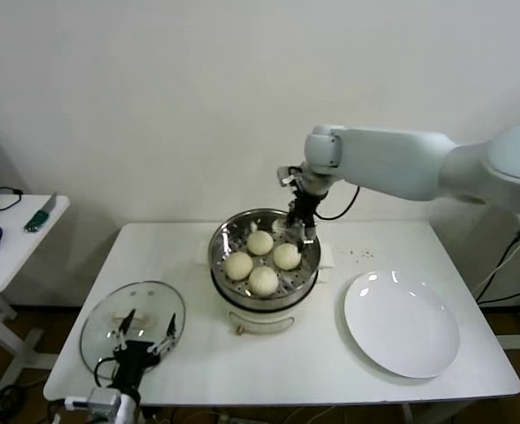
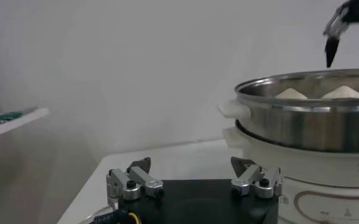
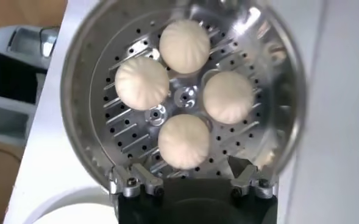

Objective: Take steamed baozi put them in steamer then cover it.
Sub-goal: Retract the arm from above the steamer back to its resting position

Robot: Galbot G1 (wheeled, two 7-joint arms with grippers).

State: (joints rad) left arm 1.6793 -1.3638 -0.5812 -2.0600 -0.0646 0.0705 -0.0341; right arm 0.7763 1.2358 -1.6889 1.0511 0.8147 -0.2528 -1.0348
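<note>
1. we see the steamer [image 1: 265,256] standing near the middle of the white surface [image 1: 198,371], a shiny perforated basket seated on a white pot base.
2. we count four steamed baozi [image 1: 262,259] inside the basket, arranged in a ring on the perforated floor; in the right wrist view the steamed baozi [image 3: 185,100] sit close together around the centre of the steamer [image 3: 94,128], with small gaps between them.
3. we find the right claw [image 1: 300,227] above the far right rim of the basket, pointing down; in the right wrist view the right claw [image 3: 193,182] has its fingers spread wide with nothing between them.
4. we locate the cover [image 1: 132,325] lying flat on the surface at the robot's left of the steamer, handle side up, apart from the pot base.
5. we find the left claw [image 1: 144,333] directly over the cover, fingers spread wide and holding nothing; in the left wrist view the left claw [image 2: 194,182] points toward the wall, with the steamer [image 2: 307,122] off to the right, where two bun tops show above the rim.
6. we note a white plate [image 1: 402,324] lying on the surface at the robot's right of the steamer.
7. we note a small side table [image 1: 12,238] to the left, carrying small items.
</note>
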